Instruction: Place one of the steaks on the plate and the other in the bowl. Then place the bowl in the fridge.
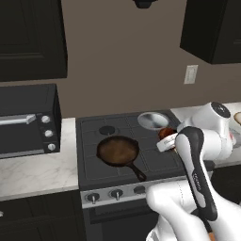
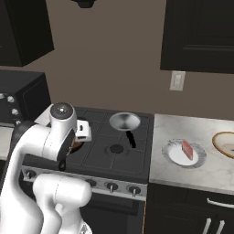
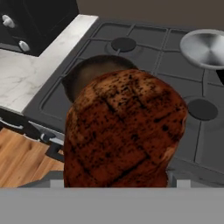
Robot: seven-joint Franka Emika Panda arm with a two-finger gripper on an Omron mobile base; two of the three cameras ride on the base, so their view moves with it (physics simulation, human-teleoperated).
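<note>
A reddish-brown seared steak [image 3: 124, 131] hangs close in front of the hand camera, above the front of the stove. My gripper [image 1: 166, 138] is shut on this steak [image 1: 165, 132], over the stove's right side beside the skillet. A pinkish-red steak [image 2: 187, 149] lies on the round plate [image 2: 170, 155] on the counter right of the stove. The beige bowl [image 2: 226, 144] stands further right at the frame's edge. The fridge is out of view. My fingertips peek out at either side of the held steak.
A black skillet [image 1: 117, 150] sits on the stove's front left burner, handle toward the front. A shiny silver dish [image 2: 124, 121] rests on a rear burner. A black oven with knobs [image 1: 26, 120] stands on the left counter. Dark cabinets hang overhead.
</note>
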